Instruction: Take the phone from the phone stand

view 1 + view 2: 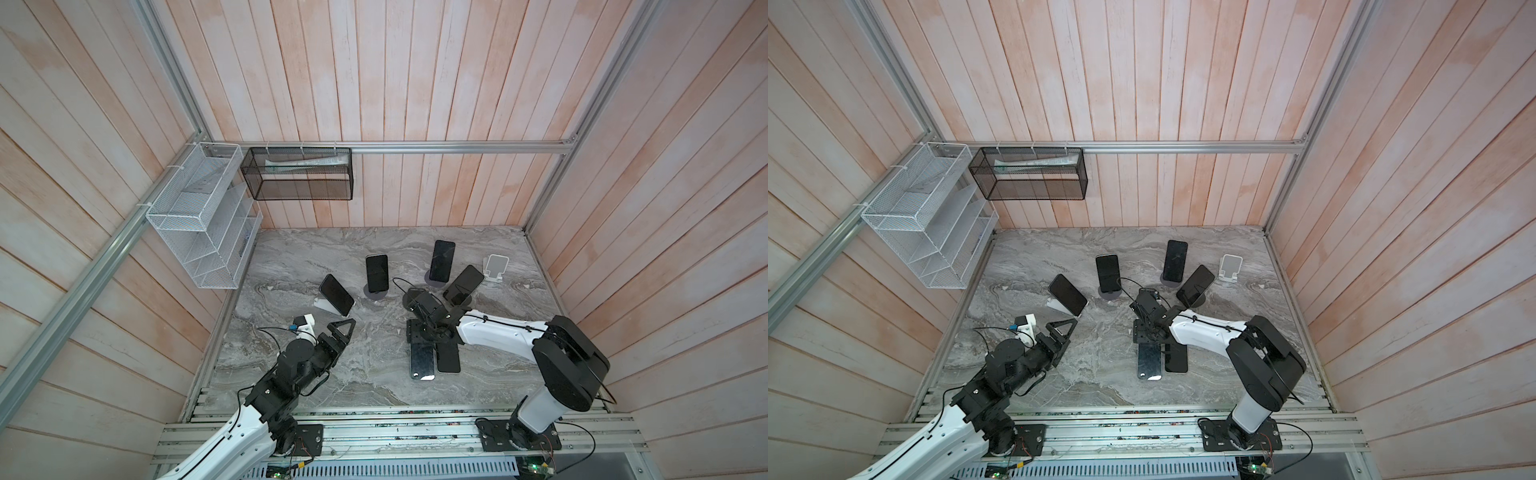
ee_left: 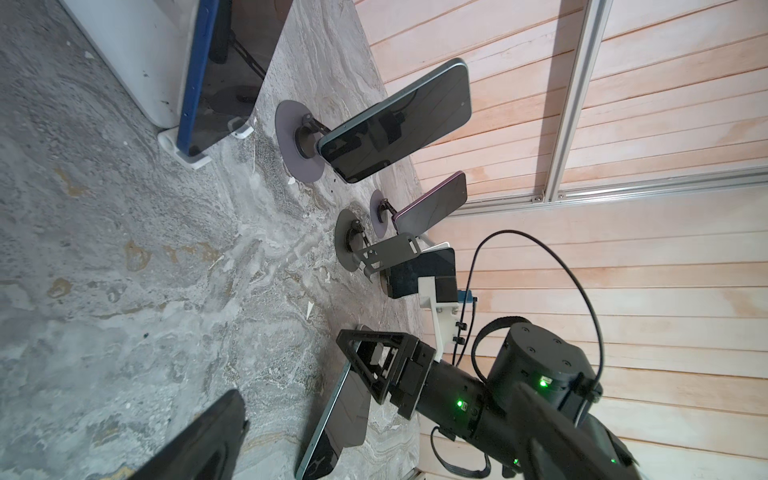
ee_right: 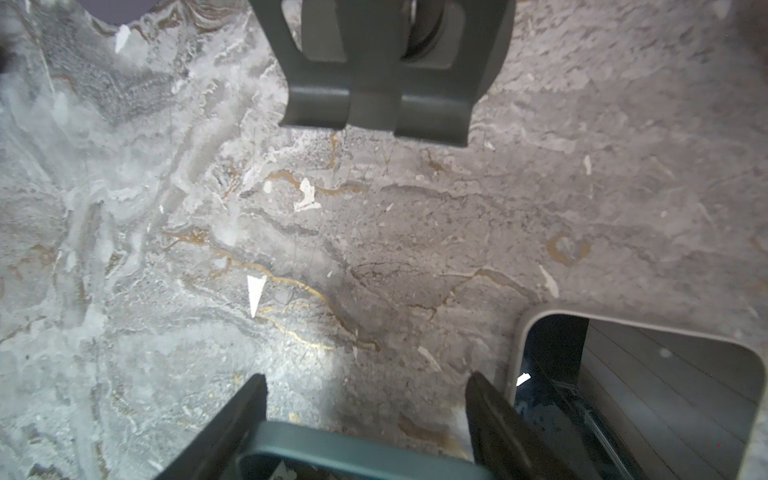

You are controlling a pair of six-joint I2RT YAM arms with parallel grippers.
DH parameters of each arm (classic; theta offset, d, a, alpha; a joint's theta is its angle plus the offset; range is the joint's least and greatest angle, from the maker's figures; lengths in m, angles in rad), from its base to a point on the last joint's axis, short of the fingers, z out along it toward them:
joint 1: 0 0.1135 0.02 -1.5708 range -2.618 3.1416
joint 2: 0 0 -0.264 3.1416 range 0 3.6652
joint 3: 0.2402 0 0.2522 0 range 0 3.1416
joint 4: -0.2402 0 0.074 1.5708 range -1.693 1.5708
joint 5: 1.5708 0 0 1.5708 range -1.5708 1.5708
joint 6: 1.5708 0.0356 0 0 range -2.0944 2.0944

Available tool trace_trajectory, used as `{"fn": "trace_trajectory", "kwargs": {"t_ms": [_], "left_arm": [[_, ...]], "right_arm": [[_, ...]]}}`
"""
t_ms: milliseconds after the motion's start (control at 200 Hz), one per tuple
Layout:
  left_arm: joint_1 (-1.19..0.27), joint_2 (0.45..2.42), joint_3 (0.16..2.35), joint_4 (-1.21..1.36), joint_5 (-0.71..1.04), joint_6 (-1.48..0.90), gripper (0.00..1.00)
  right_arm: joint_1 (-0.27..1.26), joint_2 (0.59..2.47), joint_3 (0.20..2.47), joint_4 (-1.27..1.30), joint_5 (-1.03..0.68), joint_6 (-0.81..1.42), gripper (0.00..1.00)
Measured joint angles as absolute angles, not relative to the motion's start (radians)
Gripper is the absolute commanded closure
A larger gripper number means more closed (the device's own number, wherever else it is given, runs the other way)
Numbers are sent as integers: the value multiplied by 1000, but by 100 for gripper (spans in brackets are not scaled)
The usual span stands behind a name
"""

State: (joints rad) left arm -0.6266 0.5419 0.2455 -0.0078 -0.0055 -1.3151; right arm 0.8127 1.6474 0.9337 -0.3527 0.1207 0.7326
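The right claw (image 3: 365, 378) clamped the teal phone (image 3: 361, 457) flat on the worktop (image 3: 124, 249), six o'clock of the phone stand (image 3: 374, 95); left claw (image 1: 344, 326) hung wide apart.

Glossy glass phone (image 1: 422, 365), veined marble-look tabletop (image 1: 291, 257), matt wood-plank walls (image 1: 415, 83)
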Motion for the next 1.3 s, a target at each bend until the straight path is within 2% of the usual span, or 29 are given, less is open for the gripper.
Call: {"fn": "trace_trajectory", "kwargs": {"t_ms": [225,810,1300], "left_arm": [[-627,542,257,-22,-24,-1329,0],[-627,579,289,-23,-34,-1329,0],[-627,566,290,-23,-33,-1332,0]], "right_arm": [[830,1667,925,-337,189,759,41],[836,1718,926,-253,208,767,31],[865,1745,943,-256,267,785,27]]}}
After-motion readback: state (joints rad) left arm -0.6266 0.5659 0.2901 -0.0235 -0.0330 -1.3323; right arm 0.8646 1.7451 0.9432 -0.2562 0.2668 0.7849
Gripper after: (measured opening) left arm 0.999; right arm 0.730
